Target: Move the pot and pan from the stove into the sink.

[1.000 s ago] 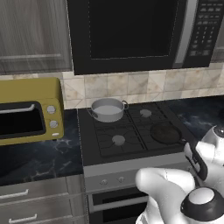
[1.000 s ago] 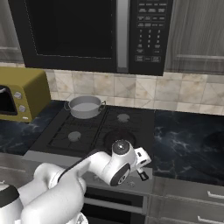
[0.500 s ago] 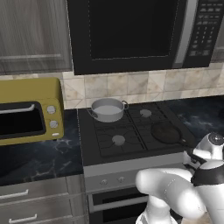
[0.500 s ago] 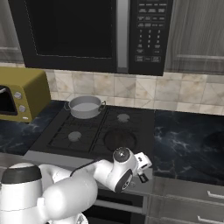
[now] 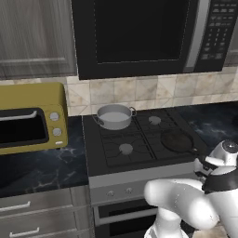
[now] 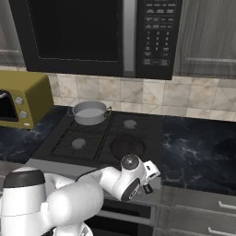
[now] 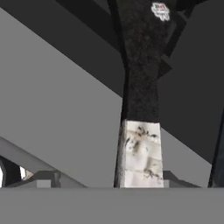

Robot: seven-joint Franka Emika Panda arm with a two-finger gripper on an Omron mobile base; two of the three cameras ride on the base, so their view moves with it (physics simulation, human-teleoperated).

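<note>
While the round light-grey metal pot [image 5: 114, 116] sat on the rear left burner of the black four-burner gas stove [image 5: 139, 139], you had the shallow round black frying pan [image 5: 177, 141] resting on the front right burner, its long thin dark handle reaching toward the stove's front right corner. In the right base view the same pot [image 6: 90, 112] stood at the back left of the stove [image 6: 106, 138] with its two small loop handles out to the sides, and the pan [image 6: 128, 145] lay as a dark disc on the near right burner, well apart from the pot. Your white arm was folded low in front of the steel front panel, and the tool [image 6: 148, 188] hung just off the stove's front right corner, near the end of the pan's handle; you could not tell from either base view whether its fingers were spread or closed, nor whether they touched the handle. The hand view gave you a dark speckled strip running up the middle with a pale marbled patch below it, between flat grey slanted surfaces, too close to identify with confidence. The yellow toaster oven [image 5: 30, 116] stood on the dark marbled tabletop [image 5: 42, 167] to the left of the stove, and the black microwave [image 5: 144, 35] hung above the burners.
</note>
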